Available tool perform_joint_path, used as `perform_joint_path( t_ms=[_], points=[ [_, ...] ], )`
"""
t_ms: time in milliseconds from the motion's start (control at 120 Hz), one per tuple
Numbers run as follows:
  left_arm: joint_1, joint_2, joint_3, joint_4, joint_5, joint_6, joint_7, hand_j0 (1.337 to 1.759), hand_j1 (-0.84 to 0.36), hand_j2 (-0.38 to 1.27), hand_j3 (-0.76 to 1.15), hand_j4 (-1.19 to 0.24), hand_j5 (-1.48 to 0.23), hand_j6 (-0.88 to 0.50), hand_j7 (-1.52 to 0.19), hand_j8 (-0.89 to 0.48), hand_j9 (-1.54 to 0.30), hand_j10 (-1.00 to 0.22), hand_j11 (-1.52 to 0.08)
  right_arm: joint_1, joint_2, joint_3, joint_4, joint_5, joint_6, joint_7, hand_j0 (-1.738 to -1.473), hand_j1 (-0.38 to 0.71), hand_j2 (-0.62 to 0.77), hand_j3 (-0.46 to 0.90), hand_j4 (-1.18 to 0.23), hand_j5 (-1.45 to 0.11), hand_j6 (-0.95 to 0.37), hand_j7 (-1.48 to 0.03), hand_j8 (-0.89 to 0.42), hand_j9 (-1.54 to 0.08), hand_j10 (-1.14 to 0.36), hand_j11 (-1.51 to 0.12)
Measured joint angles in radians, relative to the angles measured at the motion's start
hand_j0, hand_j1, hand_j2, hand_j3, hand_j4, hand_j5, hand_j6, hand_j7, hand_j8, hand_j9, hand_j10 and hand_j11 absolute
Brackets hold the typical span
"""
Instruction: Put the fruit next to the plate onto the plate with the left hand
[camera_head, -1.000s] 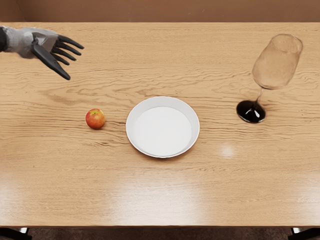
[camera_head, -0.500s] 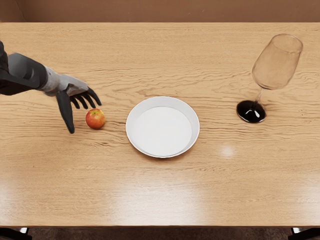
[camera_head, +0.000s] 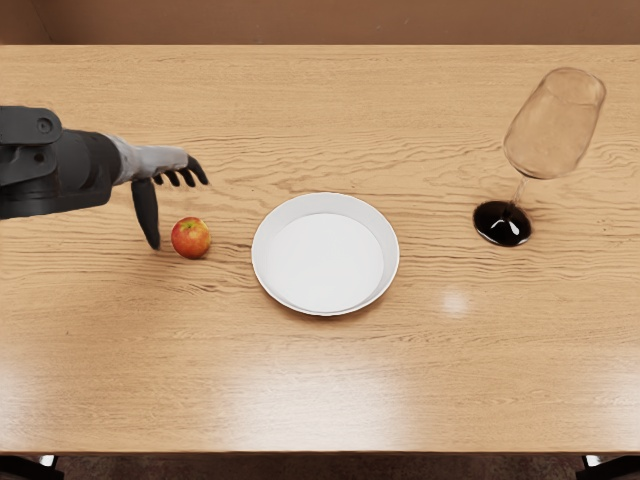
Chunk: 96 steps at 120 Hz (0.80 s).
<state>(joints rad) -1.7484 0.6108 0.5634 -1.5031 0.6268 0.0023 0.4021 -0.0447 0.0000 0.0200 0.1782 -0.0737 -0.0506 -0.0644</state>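
Coming in from the left edge: a dark forearm, grey at the wrist, ending in the left hand (camera_head: 160, 178) above the wooden surface (camera_head: 320, 390). Spread wide and gripping nothing, with four dark fingers (camera_head: 188, 176) fanned toward the right and the thumb (camera_head: 148, 215) stretched well away from them, pointing toward the near edge. Just below and a little to the right of the palm, a small red and yellow apple (camera_head: 190, 238), resting on the surface. Close beside the thumb tip, on its right, with a thin strip of wood visible between the two, so apart and not touching. Placed below the fanned fingers in the picture, though hard to tell from this slanted view whether straight underneath them or somewhat nearer the camera. To the right of the apple, a round, shallow white plate (camera_head: 258, 262), its inside bare. Near the fruit, yet with a clear gap of wood between apple and rim. Apple therefore beside the plate and not on it, sitting between the thumb on one side and the rim on the other. Well apart, toward the far right of the surface, a wine glass (camera_head: 552, 125), clear bowl up and to the right of a thin stem and a dark round foot planted on the wood.
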Motion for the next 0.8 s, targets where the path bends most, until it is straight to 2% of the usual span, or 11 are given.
perform_joint_path(
  t_ms=[242,500,800],
  points=[
    [-0.019,-0.073,0.087,-0.025,0.066,0.048,0.001,1.658,0.05,0.05,0.00,-0.25,-0.33,-0.25,-0.33,-0.25,-0.33,-0.25,-0.33,0.000,0.000,0.000,0.000,0.000,0.000,0.000,-1.658,-0.32,-0.01,0.00,-0.03,-0.03,-0.03,-0.03,-0.03,-0.03,-0.03,-0.03],
    [-0.012,-0.117,0.100,-0.032,0.063,0.046,-0.001,1.658,0.05,0.05,0.00,-0.25,-0.33,-0.25,-0.33,-0.25,-0.33,-0.25,-0.33,0.000,0.000,0.000,0.000,0.000,0.000,0.000,-1.658,-0.32,-0.01,0.00,-0.03,-0.03,-0.03,-0.03,-0.03,-0.03,-0.03,-0.03],
    [0.007,-0.135,0.120,-0.016,0.058,0.130,-0.003,1.658,-0.05,0.07,0.00,-0.33,-0.43,-0.33,-0.43,-0.33,-0.43,-0.33,-0.43,0.000,0.000,0.000,0.000,0.000,0.000,0.000,-1.658,-0.32,-0.01,0.00,-0.03,-0.03,-0.03,-0.03,-0.03,-0.03,-0.03,-0.03]
  ],
)
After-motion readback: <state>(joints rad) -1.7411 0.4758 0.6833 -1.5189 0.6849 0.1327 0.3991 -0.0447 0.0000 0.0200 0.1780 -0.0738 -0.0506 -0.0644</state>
